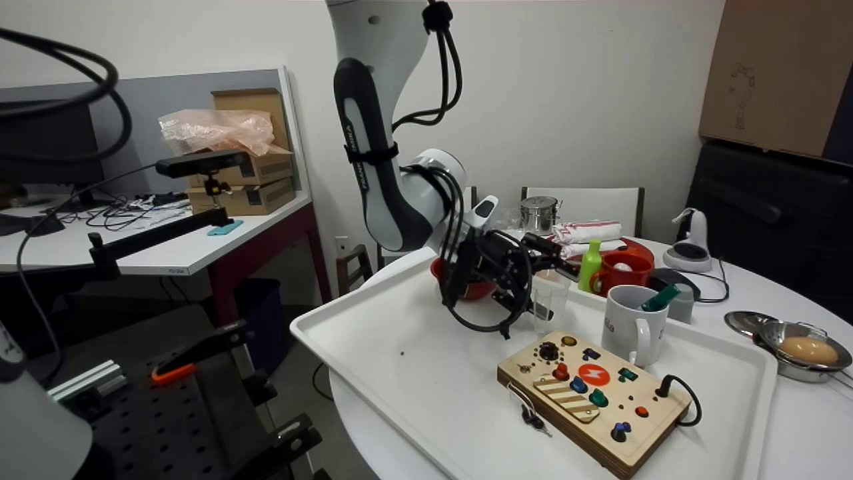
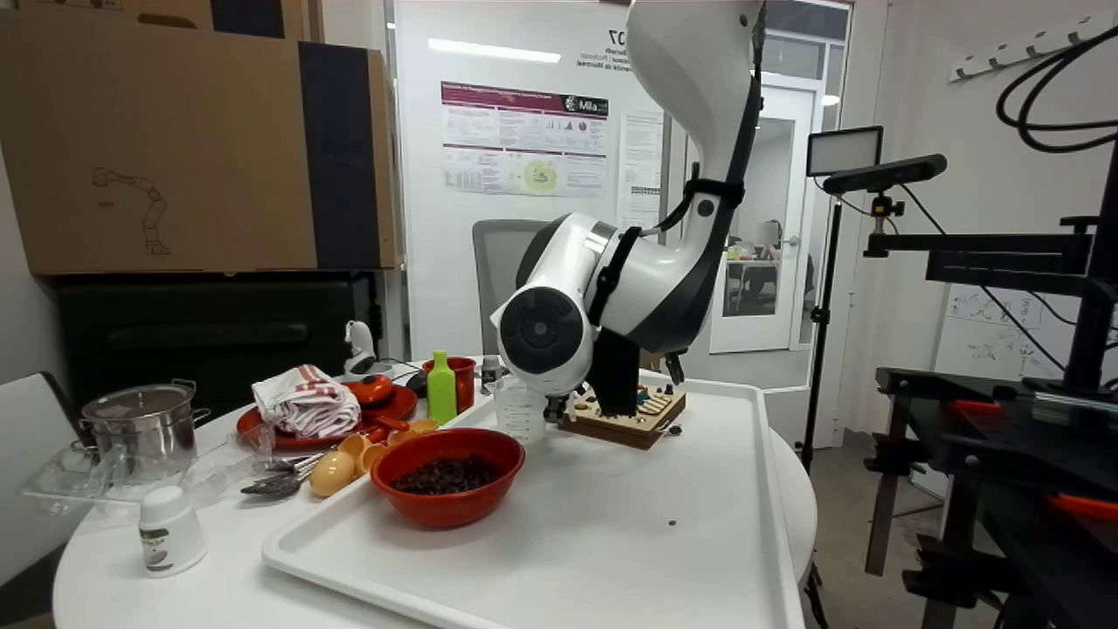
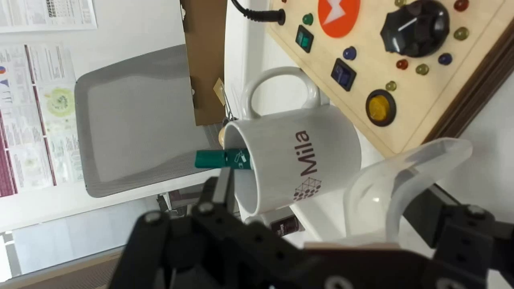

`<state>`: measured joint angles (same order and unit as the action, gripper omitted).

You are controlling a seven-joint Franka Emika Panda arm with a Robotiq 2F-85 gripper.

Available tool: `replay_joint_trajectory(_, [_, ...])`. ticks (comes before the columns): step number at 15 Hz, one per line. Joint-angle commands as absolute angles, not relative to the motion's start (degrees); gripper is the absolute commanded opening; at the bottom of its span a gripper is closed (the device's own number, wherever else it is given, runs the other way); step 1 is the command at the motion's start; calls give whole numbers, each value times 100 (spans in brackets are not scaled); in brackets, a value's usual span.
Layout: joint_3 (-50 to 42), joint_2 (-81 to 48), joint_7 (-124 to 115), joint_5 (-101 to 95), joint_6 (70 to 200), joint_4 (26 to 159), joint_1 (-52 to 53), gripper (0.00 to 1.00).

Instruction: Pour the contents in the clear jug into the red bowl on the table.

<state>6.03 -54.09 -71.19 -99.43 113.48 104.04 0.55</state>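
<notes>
The clear jug point(image 3: 371, 202) stands — between parted fingers point(image 3: 457, 228) (nearer one).

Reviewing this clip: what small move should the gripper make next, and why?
Probably ease the gripper slowly back from the clear jug without closing. Its jaws stand open either side of the jug, which seems upright and looks empty; dark contents lie in the red bowl. One jaw looks close, so a quick pull might tip it.
</notes>
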Motion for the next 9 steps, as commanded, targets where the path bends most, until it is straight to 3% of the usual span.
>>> replay_joint_trajectory(1, [636,-5341,-7049,-9781,11612,10378,-6,100])
replay_joint_trajectory(9, [568,-4753,-7087,-9834,12466,10622,-132,100])
